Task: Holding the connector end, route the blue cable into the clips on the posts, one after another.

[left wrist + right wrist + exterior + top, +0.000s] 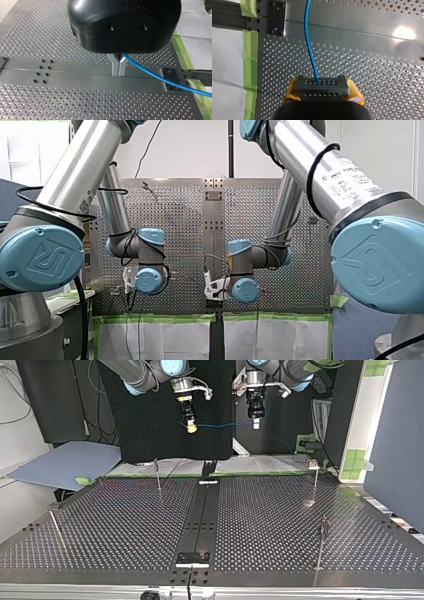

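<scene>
Fingers point(290, 93) with yellow pads, belonging to the right gripper point(321, 86), were seen clamped on the two short sides of a dark grey, rectangular plastic connector block point(321, 90), whose face was dotted with two rows of small holes. A thin, smooth blue cable point(309, 42) was seen leaving the block's outer face and running ahead over the table. The narrow metal fingers point(114, 65) of the black, rounded left gripper point(118, 68) were pressed together on the same cable, which trailed away to one side in a gentle curve. In the top view the cable was stretched almost level in the air between the two grippers, both held high beyond the far edge of the shiny, perforated metal table point(270, 525). Four thin upright metal posts point(158, 475) were stood near the table's edges, well apart from one another and from both grippers. A smooth black strip point(202, 510) was laid down the table's middle, and green tape point(249, 50) lined its edge.
</scene>
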Controlling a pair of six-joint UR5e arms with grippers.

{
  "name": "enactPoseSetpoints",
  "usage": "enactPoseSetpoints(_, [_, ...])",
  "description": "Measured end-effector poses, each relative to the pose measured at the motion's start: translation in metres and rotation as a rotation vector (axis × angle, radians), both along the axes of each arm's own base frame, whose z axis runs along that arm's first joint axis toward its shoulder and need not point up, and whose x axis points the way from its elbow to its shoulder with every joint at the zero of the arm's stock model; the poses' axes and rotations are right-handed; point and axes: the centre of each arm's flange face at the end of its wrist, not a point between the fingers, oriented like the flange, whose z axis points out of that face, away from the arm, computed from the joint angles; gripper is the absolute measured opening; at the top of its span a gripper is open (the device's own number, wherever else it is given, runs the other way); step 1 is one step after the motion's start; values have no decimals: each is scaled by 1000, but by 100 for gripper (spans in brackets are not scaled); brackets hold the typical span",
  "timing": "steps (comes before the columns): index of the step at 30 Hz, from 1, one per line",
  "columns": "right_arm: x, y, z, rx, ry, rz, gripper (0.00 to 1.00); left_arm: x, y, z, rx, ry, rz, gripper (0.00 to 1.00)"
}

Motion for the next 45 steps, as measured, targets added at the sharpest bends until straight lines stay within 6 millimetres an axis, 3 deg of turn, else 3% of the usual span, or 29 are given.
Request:
enactPoseSetpoints(10, [0,0,0,0,1,0,0,0,1,-1,-1,0,3,0])
enactPoseSetpoints(16, [3,-11,5,0,-2,-18,0,2,5,-1,-26,1,44,0])
enactPoseSetpoints(23, [22,-28,43,-3,-85,-7,0,4,10,15,-42,0,60,0])
enactPoseSetpoints(37, [34,-34,108,-41,-206,83,0,10,26,47,-32,-3,131,0])
enactPoseSetpoints(45, [39,-35,150,-96,-263,114,0,29,26,80,-52,-41,152,0])
